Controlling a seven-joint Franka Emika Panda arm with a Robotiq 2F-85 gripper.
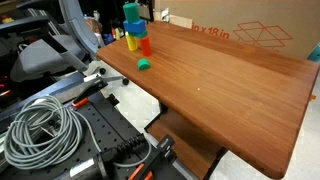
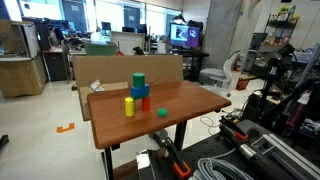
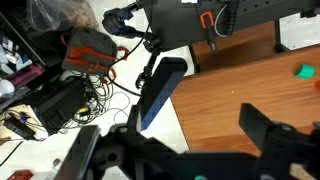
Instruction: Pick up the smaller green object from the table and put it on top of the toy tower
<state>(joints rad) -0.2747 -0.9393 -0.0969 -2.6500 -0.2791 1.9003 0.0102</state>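
Note:
The smaller green object [image 1: 143, 64] lies on the reddish-brown table [image 1: 220, 90] just in front of the toy tower [image 1: 135, 35]. The tower has yellow, red-orange and blue pieces and a teal-green block on top. Both also show in an exterior view from farther off: the green object [image 2: 161, 112], the tower [image 2: 137, 95] and the table [image 2: 190, 100]. In the wrist view my gripper [image 3: 195, 132] is open and empty above the table's edge [image 3: 230, 80]. The green object [image 3: 305, 71] sits far off at the right border. The gripper does not show in either exterior view.
A cardboard box [image 1: 240, 35] stands at the table's far edge, also seen behind the table [image 2: 110, 68]. A coiled grey cable [image 1: 45, 130] and a grey chair [image 1: 45, 55] are beside the table. Below the edge lie tangled cables and an orange item [image 3: 90, 45].

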